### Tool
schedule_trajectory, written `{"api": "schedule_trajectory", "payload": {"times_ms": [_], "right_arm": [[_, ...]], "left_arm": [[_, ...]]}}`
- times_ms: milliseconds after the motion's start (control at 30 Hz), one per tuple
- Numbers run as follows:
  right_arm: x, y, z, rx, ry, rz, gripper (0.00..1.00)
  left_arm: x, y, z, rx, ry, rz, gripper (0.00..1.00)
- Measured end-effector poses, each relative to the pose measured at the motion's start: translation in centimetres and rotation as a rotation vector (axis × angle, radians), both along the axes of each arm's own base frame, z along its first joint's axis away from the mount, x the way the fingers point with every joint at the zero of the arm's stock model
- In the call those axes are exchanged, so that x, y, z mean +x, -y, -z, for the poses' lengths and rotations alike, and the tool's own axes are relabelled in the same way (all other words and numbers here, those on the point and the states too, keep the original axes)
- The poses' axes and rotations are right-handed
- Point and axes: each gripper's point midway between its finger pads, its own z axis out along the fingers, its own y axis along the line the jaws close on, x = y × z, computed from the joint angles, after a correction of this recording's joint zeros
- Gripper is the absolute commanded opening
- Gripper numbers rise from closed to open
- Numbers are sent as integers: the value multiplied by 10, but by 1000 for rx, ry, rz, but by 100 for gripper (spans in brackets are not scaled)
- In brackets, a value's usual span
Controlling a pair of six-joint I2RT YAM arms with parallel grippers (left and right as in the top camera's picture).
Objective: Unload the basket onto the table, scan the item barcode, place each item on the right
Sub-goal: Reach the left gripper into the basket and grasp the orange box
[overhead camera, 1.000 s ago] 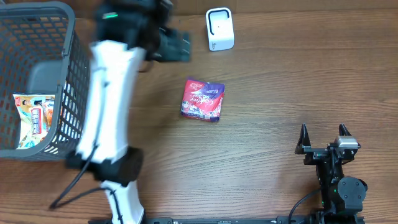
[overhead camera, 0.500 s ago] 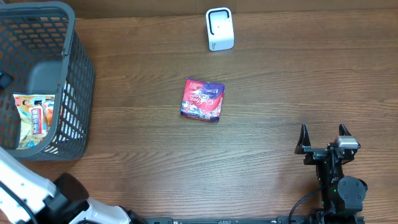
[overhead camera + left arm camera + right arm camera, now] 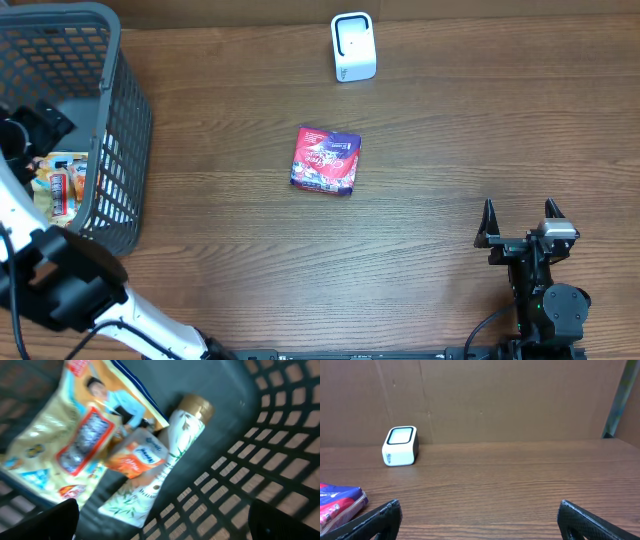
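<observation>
A red and purple packet of liners lies flat mid-table, and its end shows at the left edge of the right wrist view. The white barcode scanner stands at the back, also visible from the right wrist. My left gripper hangs open inside the grey basket. Its view looks down on a yellow snack bag, an orange pouch and a white bottle with a gold cap. It touches none of them. My right gripper rests open and empty at the front right.
The basket's mesh wall rises close on the right of my left gripper. The yellow bag shows through the basket from above. A brown cardboard wall closes off the back of the table.
My left arm has swung from over the table near the scanner, out of sight, and then down into the basket. The right arm and the packet have not moved.
</observation>
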Motion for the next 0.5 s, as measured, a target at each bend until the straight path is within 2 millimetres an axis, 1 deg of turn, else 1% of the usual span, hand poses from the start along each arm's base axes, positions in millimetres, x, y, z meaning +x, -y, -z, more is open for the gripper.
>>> {"api": "schedule_trajectory", "payload": {"times_ms": [67,133,267,367,433,500], "right_arm": [[0,0,0,0,0,0,100],[0,0,0,0,0,-1,100],[0,0,0,0,0,0,100],[0,0,0,0,0,0,100],[0,0,0,0,0,0,100],[0,0,0,0,0,0,100]], "left_arm": [[8,6,16,-19,-30,30,99],[14,13,36,-29,-78,64,98],[10,17,74,-6,-235,88,96],[4,12,97,21,-326,91,96],[-1,4,110,39,-376,80,93],[-6,-3,121,44,-408,61,85]]}}
